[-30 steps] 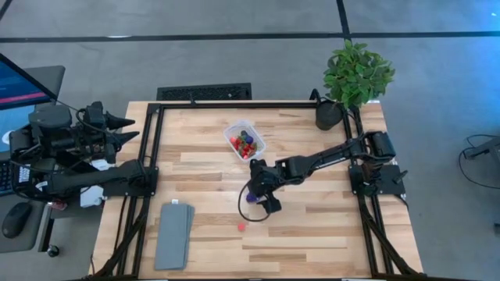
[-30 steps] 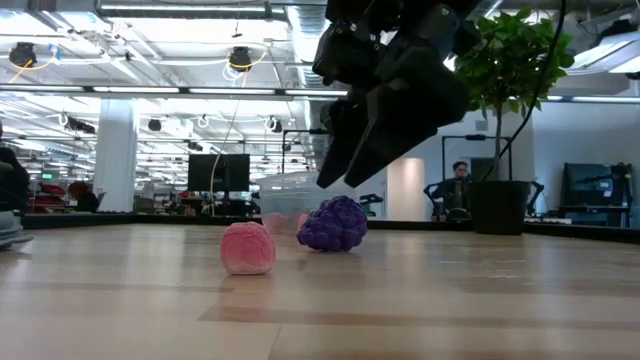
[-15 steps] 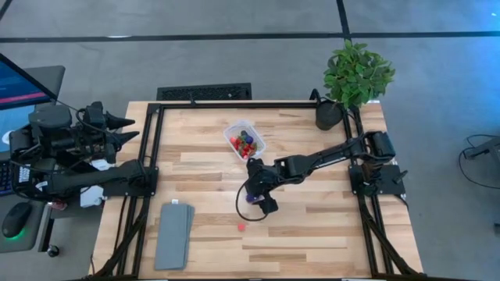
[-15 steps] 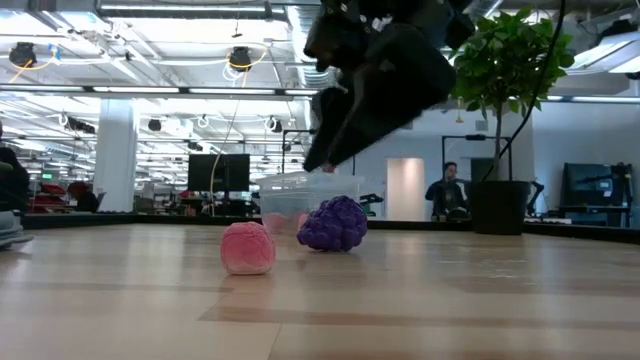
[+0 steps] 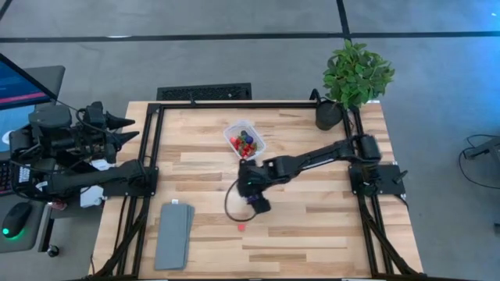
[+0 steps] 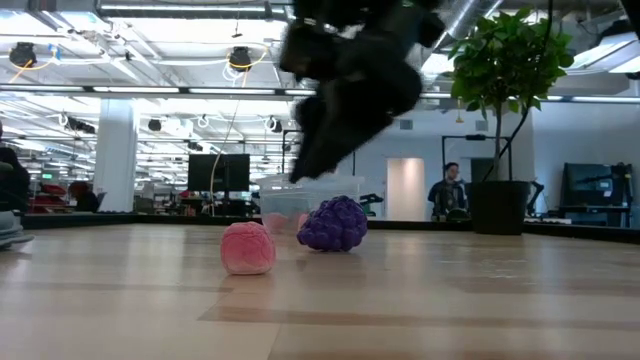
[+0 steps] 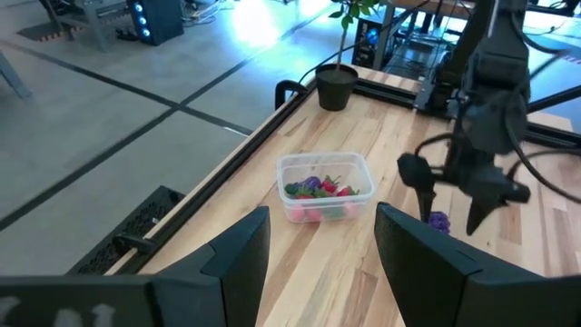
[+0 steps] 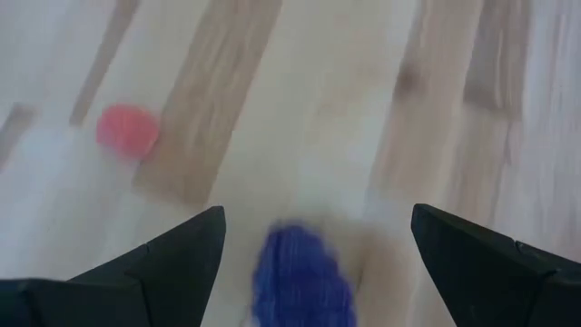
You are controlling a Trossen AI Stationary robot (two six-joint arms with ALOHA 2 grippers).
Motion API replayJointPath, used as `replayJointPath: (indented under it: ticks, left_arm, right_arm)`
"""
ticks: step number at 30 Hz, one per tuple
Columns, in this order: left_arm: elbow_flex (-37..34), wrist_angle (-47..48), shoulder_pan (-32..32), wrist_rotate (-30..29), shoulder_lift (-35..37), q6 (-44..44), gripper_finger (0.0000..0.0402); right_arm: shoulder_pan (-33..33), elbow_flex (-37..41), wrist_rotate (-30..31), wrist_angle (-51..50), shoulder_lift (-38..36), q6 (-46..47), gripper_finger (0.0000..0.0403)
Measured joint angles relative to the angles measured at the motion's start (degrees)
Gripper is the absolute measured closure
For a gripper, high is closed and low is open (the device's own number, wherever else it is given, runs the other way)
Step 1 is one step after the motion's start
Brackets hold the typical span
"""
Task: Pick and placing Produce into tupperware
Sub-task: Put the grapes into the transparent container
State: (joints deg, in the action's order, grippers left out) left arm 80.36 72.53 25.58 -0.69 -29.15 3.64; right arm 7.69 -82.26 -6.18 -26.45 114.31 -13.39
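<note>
The purple grape cluster [image 6: 333, 224] lies on the wooden table, and a pink piece [image 6: 248, 248] rests nearer the front edge. My right gripper [image 8: 318, 213] hangs open just above the grapes [image 8: 300, 272], one finger on either side, without touching them. In the high view it [image 5: 256, 201] is at mid-table. The clear tupperware [image 5: 244, 140] stands farther back with several colourful produce pieces inside. My left gripper [image 7: 322, 263] waits open off the table's far left corner [image 5: 125, 129].
A potted plant [image 5: 355, 74] stands at the far right corner. A flat grey slab [image 5: 173, 234] lies near the front left. Black frame rails [image 5: 152, 156] run along the table's left, far and right sides. The pink piece [image 5: 241, 227] lies on bare wood.
My right gripper has moved toward the table's left edge, coming over the grape cluster, and has stayed open. The grapes and the pink piece have not moved.
</note>
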Motion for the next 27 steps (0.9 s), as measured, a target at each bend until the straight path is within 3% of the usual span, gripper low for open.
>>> replayJointPath:
  ticks: [8, 17, 27]
  left_arm:
    - [0.0, 1.7, 0.0, 0.4, 0.0, 0.5, 0.0212]
    - [0.0, 3.2, 0.0, 0.8, 0.0, 0.7, 0.0212]
    - [0.0, 3.1, 0.0, 0.8, 0.0, 0.1, 0.0212]
  right_arm:
    - [-1.6, -8.9, -0.8, -8.2, 5.1, 4.0, 0.0027]
    - [-1.8, -9.0, -3.5, -15.7, 4.9, 2.3, 0.0027]
    - [-0.3, -8.7, -2.6, -16.8, 5.0, 1.3, 0.0027]
